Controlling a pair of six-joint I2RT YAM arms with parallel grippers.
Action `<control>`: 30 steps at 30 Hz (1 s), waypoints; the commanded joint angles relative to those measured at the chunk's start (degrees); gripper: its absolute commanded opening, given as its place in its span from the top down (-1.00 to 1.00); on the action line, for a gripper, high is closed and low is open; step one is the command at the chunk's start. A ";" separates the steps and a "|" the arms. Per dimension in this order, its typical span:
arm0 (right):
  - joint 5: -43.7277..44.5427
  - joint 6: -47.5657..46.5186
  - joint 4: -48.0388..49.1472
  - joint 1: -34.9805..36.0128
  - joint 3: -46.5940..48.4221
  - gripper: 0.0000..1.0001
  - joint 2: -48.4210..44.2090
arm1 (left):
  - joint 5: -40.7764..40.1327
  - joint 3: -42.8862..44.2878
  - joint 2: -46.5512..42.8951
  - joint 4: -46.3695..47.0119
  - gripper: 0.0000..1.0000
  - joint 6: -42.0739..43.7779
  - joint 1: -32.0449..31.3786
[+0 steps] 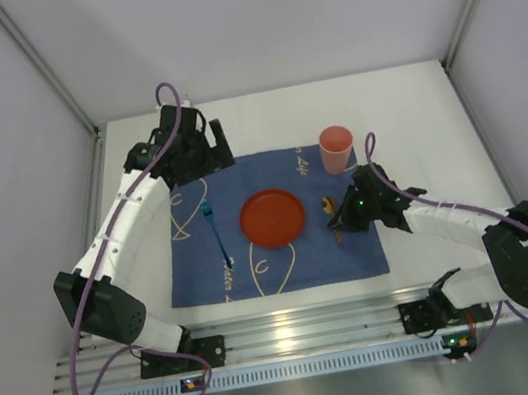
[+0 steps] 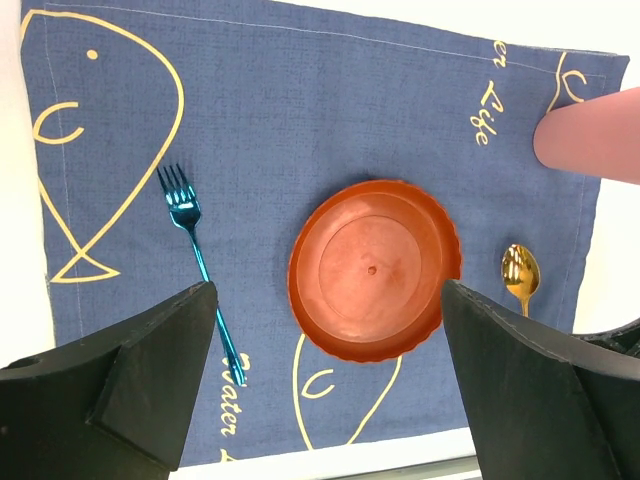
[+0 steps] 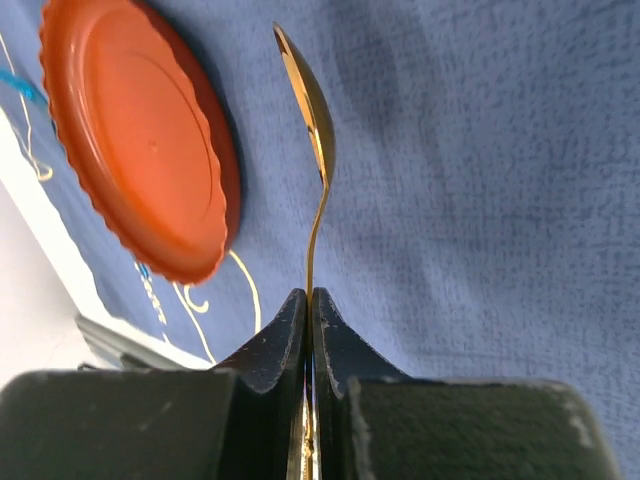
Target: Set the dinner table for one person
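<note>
A blue cloth (image 1: 268, 222) lies on the white dinner table (image 1: 400, 99). On the cloth are an orange plate (image 1: 272, 218), a blue fork (image 1: 216, 232) to its left and a pink cup (image 1: 335, 150) at the far right corner. My right gripper (image 1: 339, 220) is shut on the handle of a gold spoon (image 3: 308, 110) and holds it just right of the plate (image 3: 135, 130). My left gripper (image 1: 211, 151) is open and empty, raised at the cloth's far left edge. In the left wrist view I see the fork (image 2: 200, 265), the plate (image 2: 372, 268), the spoon (image 2: 520, 275) and the cup (image 2: 590, 135).
A slotted aluminium rail (image 1: 298, 339) runs along the table's near edge between the arm bases. White walls with metal posts close in the left, right and far sides. Bare white tabletop (image 1: 261, 117) lies beyond the cloth.
</note>
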 commanded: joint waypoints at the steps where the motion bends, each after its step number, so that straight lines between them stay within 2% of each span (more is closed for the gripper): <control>1: 7.51 4.24 3.90 2.10 3.13 1.00 0.25 | -0.59 0.33 -0.37 1.00 -0.97 1.28 -0.05; 5: 10.52 5.21 3.28 3.41 4.19 1.00 2.79 | 0.02 -0.55 -0.54 1.71 -0.97 1.10 -0.05; 12: 6.04 0.47 0.66 3.50 9.27 1.00 12.29 | 1.17 -1.17 -0.80 2.76 -0.97 0.66 -0.05; 20: 14.99 -4.89 -18.76 3.42 15.70 0.88 12.82 | 0.82 -1.78 -1.42 3.46 -0.97 0.05 -0.05; 22: 17.19 -5.94 -22.80 3.42 16.84 0.68 12.38 | 1.17 -2.13 -1.51 4.08 -0.97 -0.56 -0.05; 23: 17.63 -6.91 -23.69 3.50 17.28 0.51 12.21 | 1.34 -2.48 -1.59 4.08 -0.97 -0.83 -0.05; 24: 17.73 -7.53 -24.31 3.50 17.81 0.20 12.03 | 1.43 -2.84 -1.60 4.34 -0.97 -1.09 -0.13; 27: 15.98 -9.38 -24.93 3.50 17.99 -0.28 11.50 | 1.87 -3.54 -1.86 5.48 -0.97 -2.23 -0.13; 30: 16.05 -11.13 -26.42 3.50 18.17 -0.36 10.80 | 2.13 -3.89 -1.86 6.01 -0.97 -3.29 -0.13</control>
